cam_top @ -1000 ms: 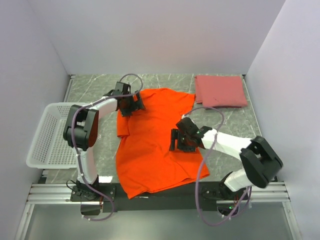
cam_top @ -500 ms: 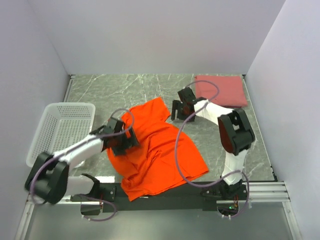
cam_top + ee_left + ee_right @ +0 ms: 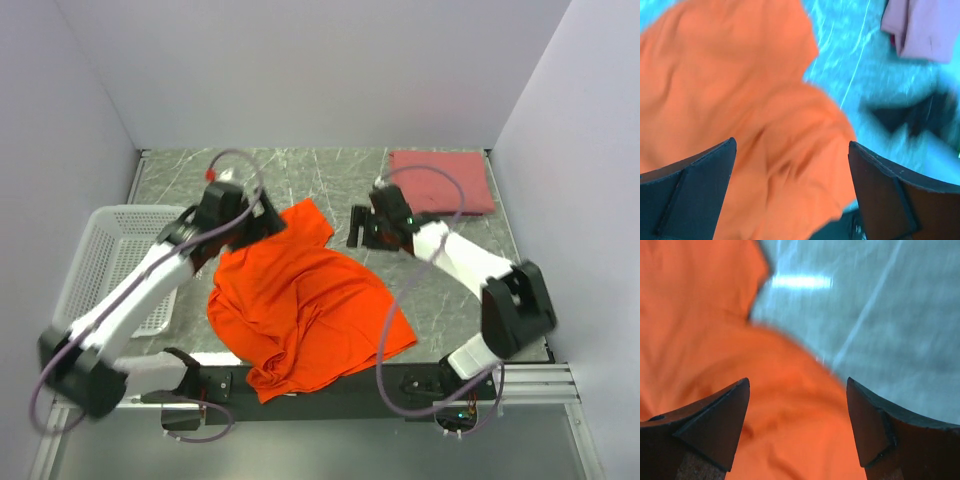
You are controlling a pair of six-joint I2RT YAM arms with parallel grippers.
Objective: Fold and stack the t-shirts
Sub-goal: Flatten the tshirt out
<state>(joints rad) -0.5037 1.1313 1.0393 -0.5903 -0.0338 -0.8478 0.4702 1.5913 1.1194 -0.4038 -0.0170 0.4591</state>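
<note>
Left gripper [image 3: 791, 145] and right gripper [image 3: 797, 384]: my jaws spread, empty | orange t-shirt [image 3: 300, 310] rumpled centre-near | pink t-shirt [image 3: 440, 182] folded far right | cloth looks light, limp: I'd pinch hem corners

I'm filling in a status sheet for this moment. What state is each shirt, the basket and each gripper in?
orange t-shirt: unfolded, crumpled in a heap mid-table.
pink t-shirt: folded flat, lying in the far right corner.
basket: upright, open side up, at the left.
left gripper: open, holding nothing, above the orange cloth.
right gripper: open, holding nothing.
</note>
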